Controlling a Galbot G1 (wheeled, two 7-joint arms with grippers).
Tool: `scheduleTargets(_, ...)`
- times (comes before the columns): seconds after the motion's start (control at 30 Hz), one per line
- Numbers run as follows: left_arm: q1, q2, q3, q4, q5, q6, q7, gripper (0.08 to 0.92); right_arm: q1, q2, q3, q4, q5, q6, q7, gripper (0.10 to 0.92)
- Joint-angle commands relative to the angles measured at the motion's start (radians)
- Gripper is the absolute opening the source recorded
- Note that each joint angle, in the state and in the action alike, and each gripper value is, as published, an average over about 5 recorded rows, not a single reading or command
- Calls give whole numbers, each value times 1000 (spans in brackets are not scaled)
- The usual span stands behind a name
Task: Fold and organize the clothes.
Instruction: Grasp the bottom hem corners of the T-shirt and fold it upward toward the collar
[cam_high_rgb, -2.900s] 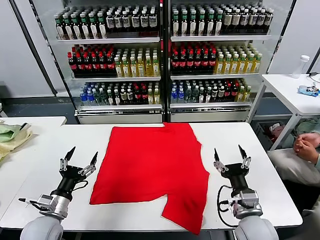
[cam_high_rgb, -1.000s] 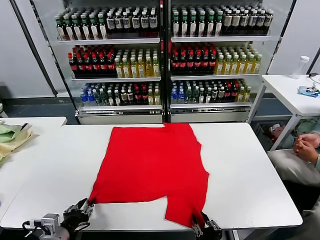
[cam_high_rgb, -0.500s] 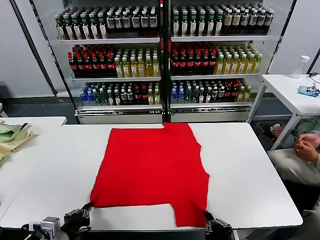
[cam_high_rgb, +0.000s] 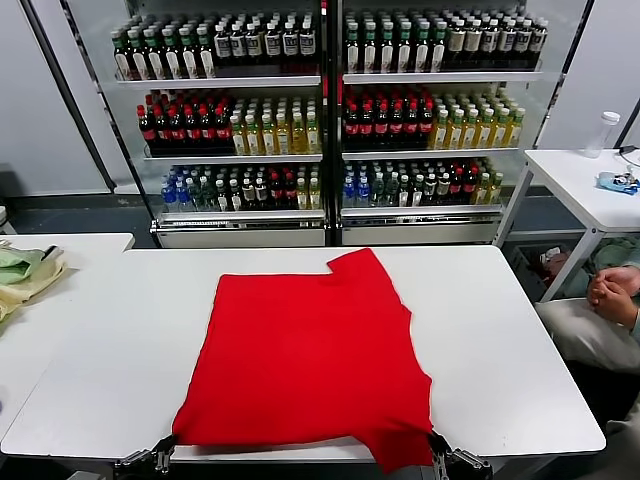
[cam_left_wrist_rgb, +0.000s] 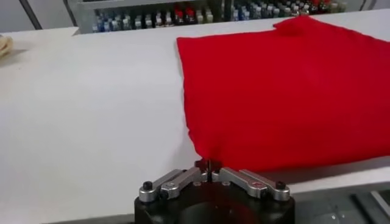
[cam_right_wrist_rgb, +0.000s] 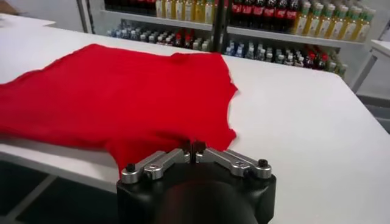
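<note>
The red T-shirt (cam_high_rgb: 305, 350) lies spread flat on the white table (cam_high_rgb: 120, 340), plain side up, and its near side reaches the table's front edge. My left gripper (cam_high_rgb: 150, 460) is at the front edge, shut on the shirt's near left corner. In the left wrist view its closed fingertips (cam_left_wrist_rgb: 209, 164) pinch the red cloth (cam_left_wrist_rgb: 286, 91). My right gripper (cam_high_rgb: 450, 462) is at the front edge, shut on the near right corner. In the right wrist view its fingertips (cam_right_wrist_rgb: 194, 146) pinch the near sleeve of the shirt (cam_right_wrist_rgb: 122, 97). One sleeve sticks out at the far right.
A pale green cloth heap (cam_high_rgb: 20, 270) lies on a second table at the left. Drink shelves (cam_high_rgb: 320, 120) stand behind the table. A seated person (cam_high_rgb: 610, 300) is at the right, beside a white side table (cam_high_rgb: 590, 180) with a bottle (cam_high_rgb: 603, 130).
Both grippers dropped from above the table to its front edge and shut on the shirt's near corners. The shirt slid toward me, its far edge leaving the table's back edge.
</note>
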Motion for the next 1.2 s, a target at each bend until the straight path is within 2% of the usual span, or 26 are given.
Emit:
scheduleTargets(0.03, -486, -8, 96, 169, -128, 53, 53, 81, 327, 19, -51, -117, 52, -62, -7, 115)
scheduleTargets(0.17, -572, -24, 133, 241, -140, 64, 91, 81, 400, 25, -67, -192, 57, -68, -13, 115)
scheduleTargets(0.5, -654, -54, 199, 350, -121, 62, 131, 81, 531, 64, -147, -324, 44, -68, -13, 115)
scheduleTargets(1.2, -679, -76, 243, 428, -85, 42, 160, 81, 658, 114, -229, -466, 5, -44, -35, 115)
